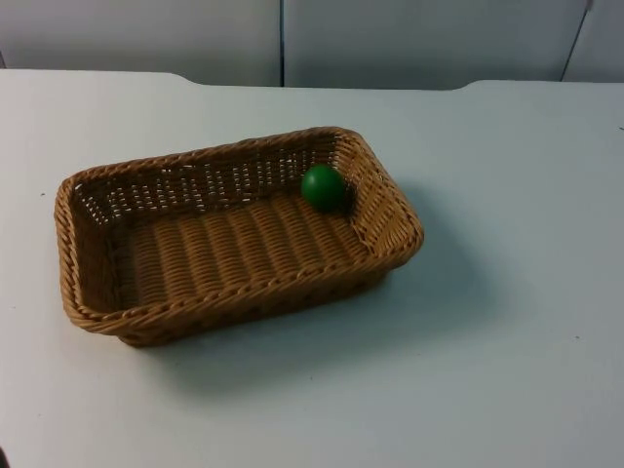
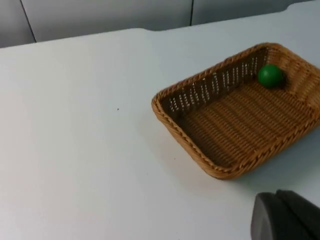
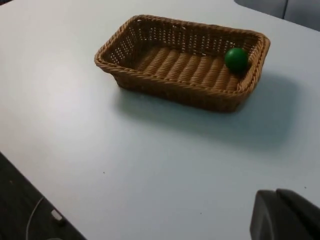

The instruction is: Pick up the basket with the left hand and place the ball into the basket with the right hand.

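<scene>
The rectangular brown wicker basket [image 1: 234, 239] sits flat on the white counter [image 1: 507, 322], and the small green ball [image 1: 323, 187] is already inside it, tucked into the corner where the far long wall meets the short wall toward my right arm. The ball touches the basket floor and looks pressed against or just beside that short wall.

My left jaws are back from the basket, near its other short end; one black fingertip [image 2: 285, 217] is all I see of them, so I cannot tell if they are wide or narrow. Same for my right jaws: one black fingertip [image 3: 285, 215], well apart from the basket, state unknown. Neither holds anything that I can see.

Risks, as I judge them: the ball is round and loose, so any tilt when I lift from one short end could send it rolling along the ribbed floor. The walls are low and slope outward, so a sharp jerk might pop it over the rim. The woven rim is thick, and a shallow pinch could slip. A one-sided lift also lets the basket sag.
</scene>
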Tool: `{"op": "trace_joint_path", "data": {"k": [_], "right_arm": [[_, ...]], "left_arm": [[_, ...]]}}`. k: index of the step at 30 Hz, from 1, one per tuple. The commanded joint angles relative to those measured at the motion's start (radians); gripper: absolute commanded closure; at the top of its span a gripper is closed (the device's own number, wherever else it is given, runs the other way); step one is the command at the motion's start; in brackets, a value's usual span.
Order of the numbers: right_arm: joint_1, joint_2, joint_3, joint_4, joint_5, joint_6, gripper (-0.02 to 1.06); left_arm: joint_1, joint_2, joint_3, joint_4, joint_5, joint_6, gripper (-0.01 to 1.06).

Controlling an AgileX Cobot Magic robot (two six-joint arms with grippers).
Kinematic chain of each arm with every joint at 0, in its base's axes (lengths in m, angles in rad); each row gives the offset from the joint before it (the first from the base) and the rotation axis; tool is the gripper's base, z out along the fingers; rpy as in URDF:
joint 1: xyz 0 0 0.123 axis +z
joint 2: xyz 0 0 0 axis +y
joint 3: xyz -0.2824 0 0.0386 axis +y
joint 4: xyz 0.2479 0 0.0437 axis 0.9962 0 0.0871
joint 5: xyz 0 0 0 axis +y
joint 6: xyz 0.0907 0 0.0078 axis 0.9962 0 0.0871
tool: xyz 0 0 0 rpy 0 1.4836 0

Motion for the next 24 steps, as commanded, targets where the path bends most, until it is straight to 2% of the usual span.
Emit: {"op": "trace_joint_path", "data": {"k": [1, 3, 6, 7, 11, 12, 16, 17, 20, 24], "right_arm": [[0.003, -0.004, 0.005, 0.007, -0.006, 0.001, 1.05], [-0.021, -0.004, 0.005, 0.009, -0.006, 0.001, 1.05], [-0.143, -0.004, 0.005, 0.009, -0.006, 0.001, 1.05], [-0.143, -0.004, 0.005, 0.009, -0.006, 0.001, 1.05], [-0.4, -0.004, 0.005, 0.009, -0.006, 0.001, 1.05], [-0.4, -0.004, 0.005, 0.009, -0.006, 0.001, 1.05], [-0.58, -0.004, 0.005, 0.009, -0.006, 0.001, 1.05], [-0.58, -0.004, 0.005, 0.009, -0.006, 0.001, 1.05], [-0.68, -0.004, 0.005, 0.009, -0.006, 0.001, 1.05], [-0.755, -0.004, 0.005, 0.009, -0.006, 0.001, 1.05]], "left_arm": [[-0.014, -0.017, 0.031, 0.002, -0.007, 0.002, 1.05], [-0.016, -0.035, 0.063, -0.004, -0.012, 0.002, 1.05], [-0.016, -0.068, 0.074, -0.003, -0.014, 0.002, 1.05], [-0.016, -0.068, 0.074, -0.003, -0.014, 0.002, 1.05], [-0.016, -0.147, 0.079, 0.009, 0.026, 0.002, 1.05], [-0.016, -0.147, 0.079, 0.009, 0.026, 0.002, 1.05], [-0.016, -0.188, 0.081, 0.075, 0.047, 0.002, 1.05], [-0.016, -0.188, 0.081, 0.075, 0.047, 0.002, 1.05], [-0.016, -0.188, 0.094, 0.085, 0.051, -0.006, 1.05], [-0.016, -0.188, 0.096, 0.085, 0.045, -0.014, 1.05]]}}
